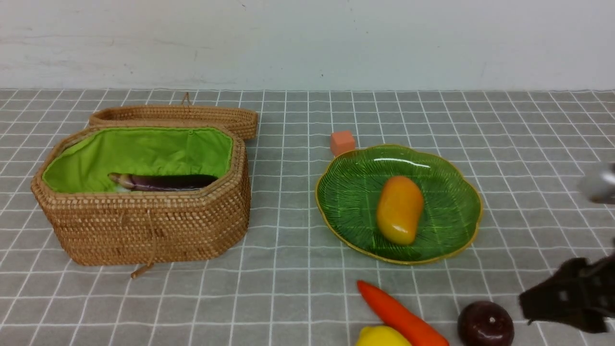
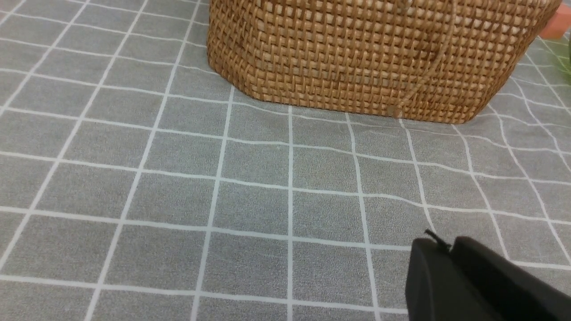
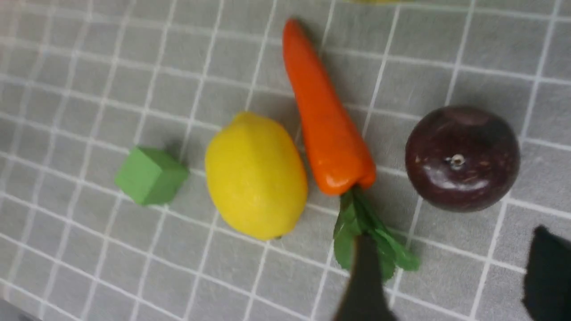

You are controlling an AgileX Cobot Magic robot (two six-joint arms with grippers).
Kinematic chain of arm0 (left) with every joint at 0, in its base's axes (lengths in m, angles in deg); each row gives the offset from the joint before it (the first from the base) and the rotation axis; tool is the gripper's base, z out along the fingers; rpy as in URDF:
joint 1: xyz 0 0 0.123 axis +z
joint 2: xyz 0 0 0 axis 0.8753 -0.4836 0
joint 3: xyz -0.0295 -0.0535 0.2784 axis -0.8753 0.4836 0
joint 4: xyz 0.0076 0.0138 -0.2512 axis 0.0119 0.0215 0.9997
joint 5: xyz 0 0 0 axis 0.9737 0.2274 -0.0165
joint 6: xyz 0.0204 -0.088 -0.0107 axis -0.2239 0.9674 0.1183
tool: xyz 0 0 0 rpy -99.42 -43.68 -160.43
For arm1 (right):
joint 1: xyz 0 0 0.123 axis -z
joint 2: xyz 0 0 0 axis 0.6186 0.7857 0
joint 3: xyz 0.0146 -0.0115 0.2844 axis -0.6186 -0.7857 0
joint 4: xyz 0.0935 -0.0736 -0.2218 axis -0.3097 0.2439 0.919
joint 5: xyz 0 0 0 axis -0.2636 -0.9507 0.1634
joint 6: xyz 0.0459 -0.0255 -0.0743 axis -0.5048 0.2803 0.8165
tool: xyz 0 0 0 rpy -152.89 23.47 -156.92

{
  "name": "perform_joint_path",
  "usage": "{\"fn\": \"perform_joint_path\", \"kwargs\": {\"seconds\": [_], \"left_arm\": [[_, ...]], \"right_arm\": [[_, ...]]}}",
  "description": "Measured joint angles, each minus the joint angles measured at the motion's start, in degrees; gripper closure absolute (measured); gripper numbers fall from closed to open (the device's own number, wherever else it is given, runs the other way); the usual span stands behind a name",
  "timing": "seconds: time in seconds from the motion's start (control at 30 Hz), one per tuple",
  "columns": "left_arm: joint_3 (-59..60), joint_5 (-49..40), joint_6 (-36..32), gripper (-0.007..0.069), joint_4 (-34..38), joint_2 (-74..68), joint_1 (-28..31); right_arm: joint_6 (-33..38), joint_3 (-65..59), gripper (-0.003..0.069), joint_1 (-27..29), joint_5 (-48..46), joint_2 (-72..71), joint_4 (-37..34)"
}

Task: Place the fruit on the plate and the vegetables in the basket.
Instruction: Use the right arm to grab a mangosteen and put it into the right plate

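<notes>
The wicker basket (image 1: 144, 226) stands at the left with its green lining showing, and a purple eggplant (image 1: 166, 182) lies inside. An orange-yellow mango (image 1: 399, 209) rests on the green leaf plate (image 1: 447, 192). Near the front edge lie a carrot (image 1: 399, 315), a lemon (image 1: 382, 337) and a dark maroon fruit (image 1: 485, 324). My right gripper (image 3: 453, 254) hangs open and empty just short of the maroon fruit (image 3: 462, 157), one finger (image 3: 363, 272) over the carrot (image 3: 325, 116) leaves. My left gripper (image 2: 439, 244) is shut on nothing, in front of the basket (image 2: 366, 53).
The basket lid (image 1: 178, 116) lies behind the basket. A small orange cube (image 1: 342, 142) sits just behind the plate. A green cube (image 3: 149, 176) lies beside the lemon (image 3: 255, 174). A grey checked cloth (image 1: 288, 288) covers the table, with a white wall behind.
</notes>
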Motion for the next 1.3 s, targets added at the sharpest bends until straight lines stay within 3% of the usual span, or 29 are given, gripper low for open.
{"fn": "perform_joint_path", "kwargs": {"seconds": [0.03, 0.07, 0.1, 0.13, 0.3, 0.43, 0.57, 0.83, 0.97, 1.3], "left_arm": [[0.0, 0.0, 0.0, 0.0574, 0.0, 0.0, 0.0], [0.0, 0.0, 0.0, 0.0573, 0.0, 0.0, 0.0], [0.0, 0.0, 0.0, 0.0572, 0.0, 0.0, 0.0], [0.0, 0.0, 0.0, 0.0569, 0.0, 0.0, 0.0], [0.0, 0.0, 0.0, 0.0566, 0.0, 0.0, 0.0], [0.0, 0.0, 0.0, 0.0559, 0.0, 0.0, 0.0], [0.0, 0.0, 0.0, 0.0553, 0.0, 0.0, 0.0], [0.0, 0.0, 0.0, 0.0547, 0.0, 0.0, 0.0], [0.0, 0.0, 0.0, 0.0542, 0.0, 0.0, 0.0], [0.0, 0.0, 0.0, 0.0532, 0.0, 0.0, 0.0]], "right_arm": [[-1.2, 0.4, 0.0151, -0.8, 0.1, 0.6, 0.9], [-8.5, 1.7, 0.0091, -4.1, 0.5, 3.6, 5.5], [-9.5, 2.1, 0.0077, -4.4, 0.6, 4.0, 6.0], [-17.7, 2.9, 0.0033, -6.5, 1.7, 7.2, 10.3], [-28.6, 3.5, -0.0003, -8.9, 6.3, 15.2, 13.8], [-29.8, 3.6, 0.0038, -9.4, 10.9, 22.8, 14.7], [-30.1, 4.2, 0.0126, -9.4, 13.2, 29.0, 17.0], [-30.0, 6.6, 0.0129, -9.6, 9.8, 29.4, 18.7], [-28.3, 16.4, 0.0129, -7.5, 3.9, 29.6, 18.9], [-26.7, 34.0, 0.0129, -5.0, 9.1, 39.0, 19.3]]}}
